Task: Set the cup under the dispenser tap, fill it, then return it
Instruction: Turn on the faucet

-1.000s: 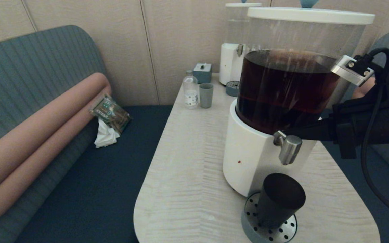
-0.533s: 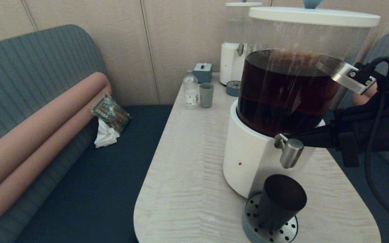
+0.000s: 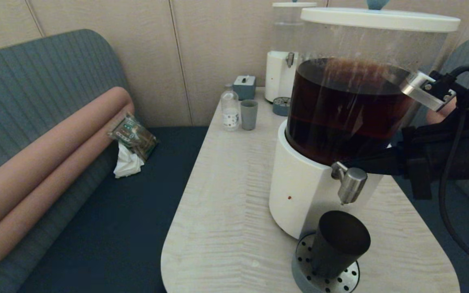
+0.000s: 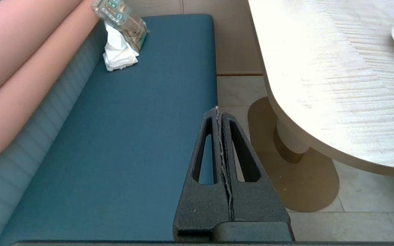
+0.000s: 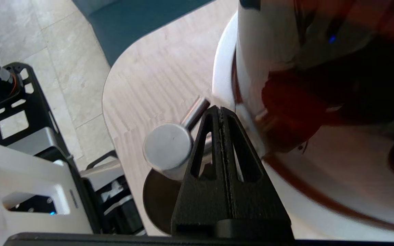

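Observation:
The matte black cup (image 3: 338, 243) stands on the round perforated drip tray (image 3: 304, 268), right below the brushed-silver dispenser tap (image 3: 350, 184) of the big dispenser (image 3: 352, 110) of dark brown liquid. My right gripper (image 3: 354, 164) reaches in from the right. It is shut, its tips resting against the back of the tap's knob (image 5: 168, 148), between knob and dispenser wall. In the right wrist view the gripper (image 5: 220, 110) holds nothing, and the cup's dark rim (image 5: 157, 201) shows beneath the knob. My left gripper (image 4: 216, 109) hangs shut and empty over the blue bench, off the table.
At the table's far end stand a grey-green cup (image 3: 248, 114), a small clear bottle (image 3: 230, 110), a grey box (image 3: 244, 87) and the smaller clear-liquid dispenser (image 3: 284, 61). A snack packet with a white tissue (image 3: 130, 142) lies on the bench seat (image 4: 132, 136).
The big dispenser and its tap have shifted slightly to the right with my right gripper at the knob, and the brown liquid is sloshing. The cup has stayed under the tap.

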{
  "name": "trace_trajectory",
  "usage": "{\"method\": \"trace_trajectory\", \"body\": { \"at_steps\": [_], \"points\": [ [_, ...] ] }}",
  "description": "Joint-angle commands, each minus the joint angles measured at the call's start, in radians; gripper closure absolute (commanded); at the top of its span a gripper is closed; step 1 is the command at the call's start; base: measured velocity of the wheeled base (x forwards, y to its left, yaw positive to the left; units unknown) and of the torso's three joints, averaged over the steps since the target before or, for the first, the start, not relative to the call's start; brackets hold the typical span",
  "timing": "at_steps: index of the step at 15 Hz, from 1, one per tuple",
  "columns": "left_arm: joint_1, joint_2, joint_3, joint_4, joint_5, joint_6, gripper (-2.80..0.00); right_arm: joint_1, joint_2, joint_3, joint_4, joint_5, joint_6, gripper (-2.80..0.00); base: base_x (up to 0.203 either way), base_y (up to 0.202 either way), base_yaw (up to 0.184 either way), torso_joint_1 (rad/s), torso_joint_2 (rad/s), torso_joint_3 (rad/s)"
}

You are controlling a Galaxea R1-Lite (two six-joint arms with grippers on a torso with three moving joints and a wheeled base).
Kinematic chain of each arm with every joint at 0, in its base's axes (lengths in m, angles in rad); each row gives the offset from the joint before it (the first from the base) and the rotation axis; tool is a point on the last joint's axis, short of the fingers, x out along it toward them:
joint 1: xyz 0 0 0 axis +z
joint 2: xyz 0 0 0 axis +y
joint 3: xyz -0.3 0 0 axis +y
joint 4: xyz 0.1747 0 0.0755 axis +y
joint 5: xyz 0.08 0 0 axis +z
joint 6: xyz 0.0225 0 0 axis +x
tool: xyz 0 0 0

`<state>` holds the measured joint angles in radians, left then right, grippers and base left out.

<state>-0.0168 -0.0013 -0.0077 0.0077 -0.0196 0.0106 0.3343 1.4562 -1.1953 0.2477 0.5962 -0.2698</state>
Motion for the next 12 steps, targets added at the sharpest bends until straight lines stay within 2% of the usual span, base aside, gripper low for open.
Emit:
{"method": "trace_trajectory", "body": {
  "at_steps": [1,12],
  "points": [
    [0.000,0.000,0.000,0.000,0.000,0.000,0.00,-0.001,-0.013,0.005,-0.004,0.004,-0.003,0.00,0.000,0.000,0.000,0.000,0.00,0.000],
    [0.000,0.000,0.000,0.000,0.000,0.000,0.00,0.000,-0.031,0.029,-0.005,0.010,-0.037,0.00,0.000,0.000,0.000,0.000,0.00,0.000]
  ]
}}
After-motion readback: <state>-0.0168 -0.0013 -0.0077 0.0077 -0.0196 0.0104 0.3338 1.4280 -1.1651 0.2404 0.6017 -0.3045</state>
